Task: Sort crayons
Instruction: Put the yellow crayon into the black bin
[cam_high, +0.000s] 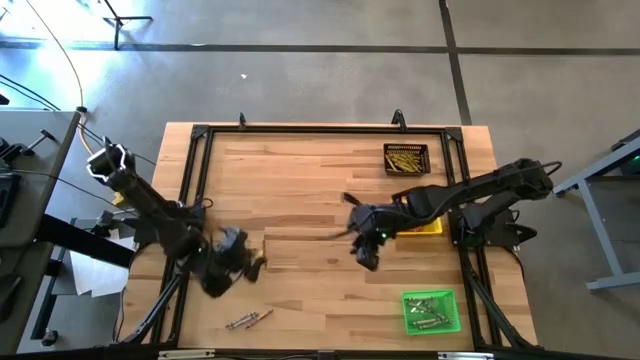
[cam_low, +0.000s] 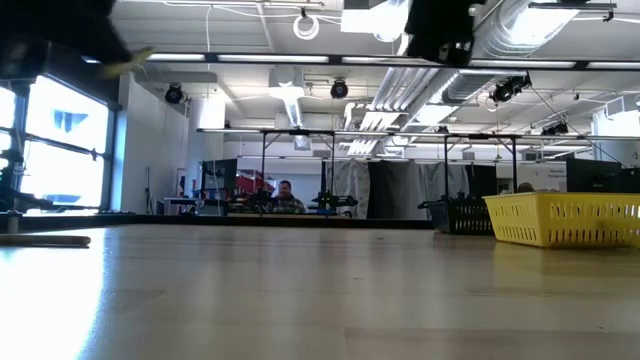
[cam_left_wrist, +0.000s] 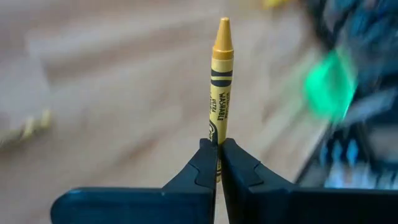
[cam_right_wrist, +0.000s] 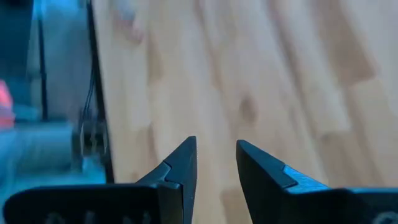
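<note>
Pale plank table (cam_high: 300, 190); workshop behind, one person (cam_low: 285, 197), perhaps seated.

One label could be read: "WASHABLE" was printed lengthwise on the wrapper of the yellow crayon (cam_left_wrist: 220, 87). Smaller print beside it was not legible.

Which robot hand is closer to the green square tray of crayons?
Right. The right hand hovers mid-table, a short way from the green square tray; the left hand is farther, toward the table's left side.
</note>
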